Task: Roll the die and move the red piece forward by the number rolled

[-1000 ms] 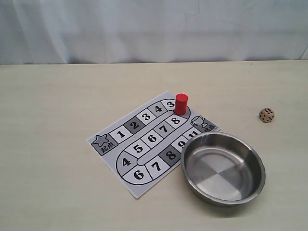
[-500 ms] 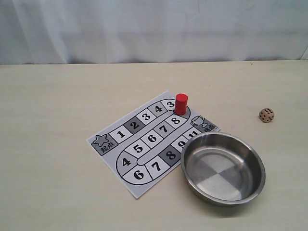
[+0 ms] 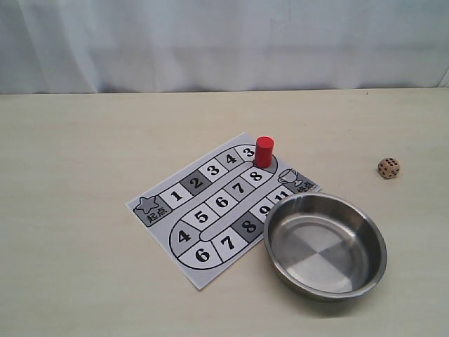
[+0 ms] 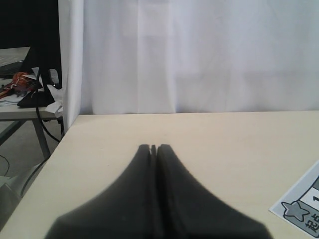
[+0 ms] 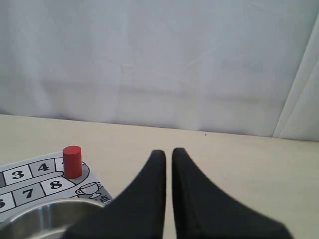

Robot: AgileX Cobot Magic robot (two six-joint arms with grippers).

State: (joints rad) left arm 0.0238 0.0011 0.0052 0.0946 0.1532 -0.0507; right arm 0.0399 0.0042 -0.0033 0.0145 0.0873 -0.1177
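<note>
The small light tan wooden die (image 3: 389, 168) with dark pips sits alone on the pale wooden table (image 3: 77, 168), well apart from the printed paper game board (image 3: 210, 210) and off past the far right rim of the round stainless steel bowl (image 3: 325, 245). It looks light, hard and stiff, so it should not deform, but its small smooth faces could slip or pop out of a careless pinch; the sensible hold is across two opposite flat faces, low and square.

The small solid red cylinder piece (image 3: 264, 152) stands upright on the board's curved track, just beside the square marked 3. It too seems light and rigid, and tall enough to tip over; taking it around the middle of its side should keep it steady.

Neither arm shows in the exterior view. The left pincer (image 4: 154, 148) has its jaws pressed together, empty, over bare table near the board's star corner, far from both pieces. The right pincer (image 5: 168, 152) is nearly closed, a thin slit between its jaws, holding nothing; the red piece lies ahead and to one side of it, and the die is outside its camera's view.
</note>
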